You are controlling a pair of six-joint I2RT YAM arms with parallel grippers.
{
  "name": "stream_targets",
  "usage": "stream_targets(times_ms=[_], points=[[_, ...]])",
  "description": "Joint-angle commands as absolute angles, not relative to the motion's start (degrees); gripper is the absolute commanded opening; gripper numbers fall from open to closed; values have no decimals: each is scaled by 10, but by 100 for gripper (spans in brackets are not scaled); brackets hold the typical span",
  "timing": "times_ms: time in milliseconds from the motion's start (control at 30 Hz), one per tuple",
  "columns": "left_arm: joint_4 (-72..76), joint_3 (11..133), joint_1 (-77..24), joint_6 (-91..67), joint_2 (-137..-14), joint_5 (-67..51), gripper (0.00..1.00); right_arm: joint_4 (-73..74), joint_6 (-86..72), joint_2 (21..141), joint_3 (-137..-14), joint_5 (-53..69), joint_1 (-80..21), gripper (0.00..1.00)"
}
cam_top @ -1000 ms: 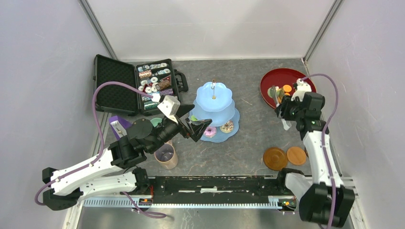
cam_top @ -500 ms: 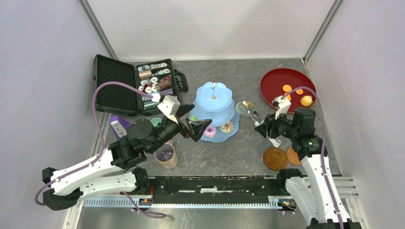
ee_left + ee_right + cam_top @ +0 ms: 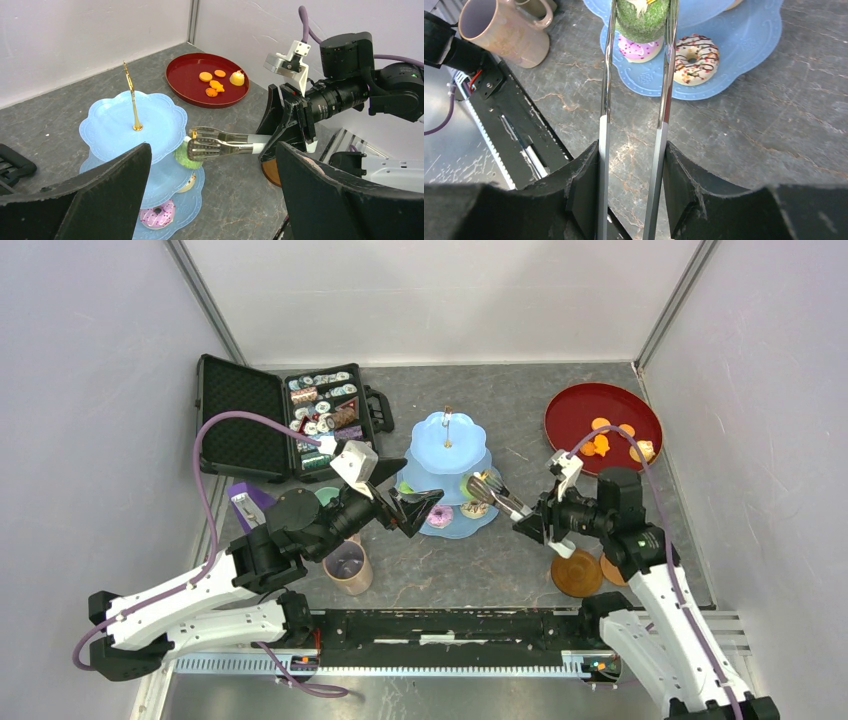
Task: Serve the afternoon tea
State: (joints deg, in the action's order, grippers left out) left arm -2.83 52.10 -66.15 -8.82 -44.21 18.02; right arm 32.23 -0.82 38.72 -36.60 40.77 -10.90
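While the right pincer [image 3: 532,523] pinches tongs [image 3: 220,145] holding the green cake [image 3: 185,156], settle it flat on the stand [image 3: 115,125] before easing; left pincer [image 3: 212,150] hangs spread

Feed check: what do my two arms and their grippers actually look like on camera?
The left arm and right arm both have white shells and black joints. A purple cable loops to a white camera bracket on each wrist. The left gripper and right gripper carry broad black wedge-shaped fingers. No markings are readable.
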Motion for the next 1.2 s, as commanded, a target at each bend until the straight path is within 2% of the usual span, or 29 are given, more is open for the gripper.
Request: stream_targets(times_ms=[0,467,900,1167], points=[[-4,530,-665,-55,-442,190,100,249,-40,402,-366,415,-147,22],[-4,528,-665,-52,-448,195,100,145,-65,526,-401,203,-353,23],[-3,528,-665,-51,-453,195,100,103,-72,542,-405,136,-396,24],[-4,528,-665,-52,-450,194,100,94,-69,592,-430,79,-444,27]])
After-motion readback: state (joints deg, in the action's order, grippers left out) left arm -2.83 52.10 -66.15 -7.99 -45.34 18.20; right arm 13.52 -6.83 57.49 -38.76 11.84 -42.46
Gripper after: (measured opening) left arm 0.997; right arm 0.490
